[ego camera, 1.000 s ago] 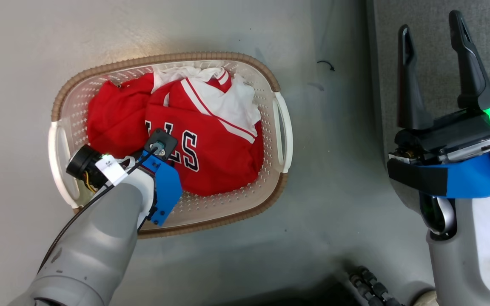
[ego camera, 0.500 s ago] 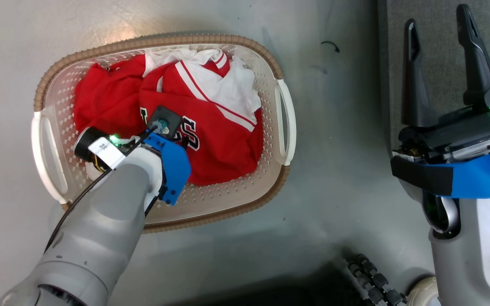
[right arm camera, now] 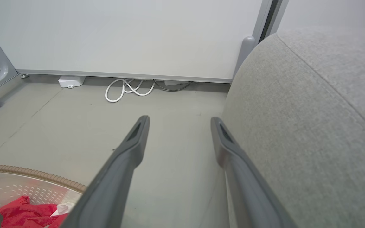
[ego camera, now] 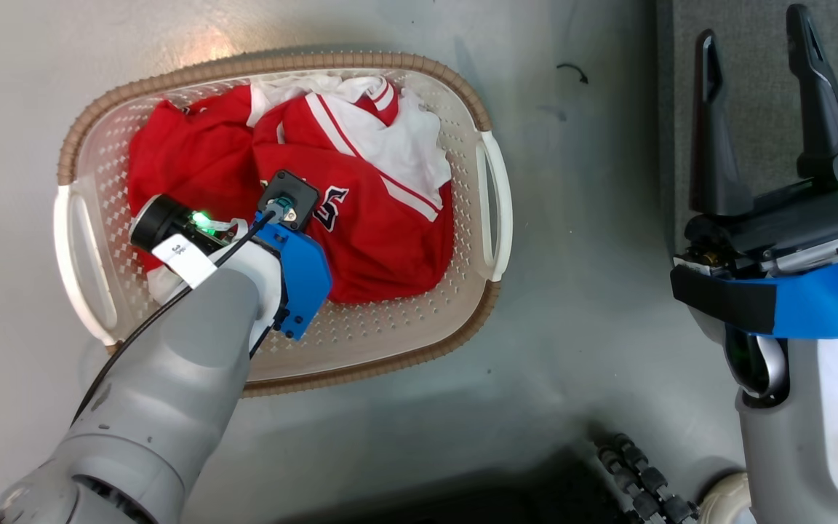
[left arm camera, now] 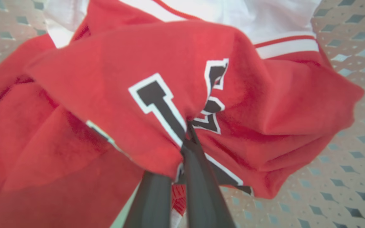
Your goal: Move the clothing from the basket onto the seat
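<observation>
**Left gripper pinched on the clothing, seat off at 3 o'clock**

Head view: the basket sits on the floor with its long axis running 9 to 3 o'clock. The red and white clothing is heaped inside it, and the left arm reaches down into the heap. The seat lies at 3 o'clock from the basket, well apart across bare floor. The right gripper hangs over the seat's edge with its fingers spread wide and nothing between them. It is the nearer arm to the seat, but the left arm has the cloth. My guess is the carry goes up and across toward 3 o'clock. One black, white-edged letter, perhaps an S, peeks out beside the left wrist.

Left wrist view: the two dark fingers are pressed together on a fold of the red jersey, right at the lettering. An L-like stroke reads at 11 o'clock from the tips. The next letter is crumpled, so I can't make out the word.

Right wrist view: the seat rises at 3 o'clock beside the parted fingers, and the basket's rim is at 8 o'clock.
</observation>
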{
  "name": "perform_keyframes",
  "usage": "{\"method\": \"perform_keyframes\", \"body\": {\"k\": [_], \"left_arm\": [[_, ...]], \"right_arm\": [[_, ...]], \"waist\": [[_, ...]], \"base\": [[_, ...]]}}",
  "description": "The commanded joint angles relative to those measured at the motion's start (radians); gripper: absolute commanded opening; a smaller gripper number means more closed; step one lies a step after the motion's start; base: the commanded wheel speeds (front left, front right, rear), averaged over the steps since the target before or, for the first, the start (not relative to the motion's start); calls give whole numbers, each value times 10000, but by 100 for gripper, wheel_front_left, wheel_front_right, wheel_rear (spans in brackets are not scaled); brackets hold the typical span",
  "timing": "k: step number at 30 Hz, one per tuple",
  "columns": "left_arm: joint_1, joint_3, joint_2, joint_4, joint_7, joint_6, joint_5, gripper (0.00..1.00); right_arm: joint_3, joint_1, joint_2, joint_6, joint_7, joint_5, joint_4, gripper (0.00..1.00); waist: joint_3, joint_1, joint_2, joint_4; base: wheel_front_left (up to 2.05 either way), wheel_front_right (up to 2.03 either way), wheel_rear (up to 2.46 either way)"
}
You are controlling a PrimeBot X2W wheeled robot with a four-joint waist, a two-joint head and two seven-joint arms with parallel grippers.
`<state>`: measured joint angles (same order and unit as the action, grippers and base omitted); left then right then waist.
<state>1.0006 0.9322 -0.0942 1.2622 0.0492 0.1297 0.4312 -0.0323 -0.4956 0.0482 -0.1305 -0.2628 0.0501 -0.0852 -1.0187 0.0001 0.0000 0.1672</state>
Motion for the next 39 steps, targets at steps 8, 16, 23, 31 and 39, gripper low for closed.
{"method": "perform_keyframes", "body": {"k": [8, 16, 23, 31, 39], "left_arm": [[-92, 333, 135, -85, 622, 7, 530, 0], [-525, 737, 259, -174, 1369, 7, 848, 0], [-1066, 684, 265, -333, 1871, 7, 1578, 0], [-1599, 441, 69, -648, 2151, 7, 2313, 0], [-2099, -336, -285, -1783, 2170, -88, 2368, 0]], "right_arm": [[4, 13, 39, -5, -31, -73, 164, 100], [-34, 315, 39, -5, -31, -116, 528, 100], [-100, 593, 41, -5, -31, -109, 873, 100], [-33, 1182, 41, -5, -31, -206, 1226, 100], [111, 1841, 41, -5, -31, -252, 1454, 100]], "waist": [[690, -1, 0, -128], [1887, -1, 0, -401], [3169, -1, 0, -566], [4651, -1, 0, -746], [6154, -1, 0, -893]], "base": [[0, 0, 0], [0, 0, 0], [0, 0, 0], [0, 0, 0], [0, 0, 0]]}}
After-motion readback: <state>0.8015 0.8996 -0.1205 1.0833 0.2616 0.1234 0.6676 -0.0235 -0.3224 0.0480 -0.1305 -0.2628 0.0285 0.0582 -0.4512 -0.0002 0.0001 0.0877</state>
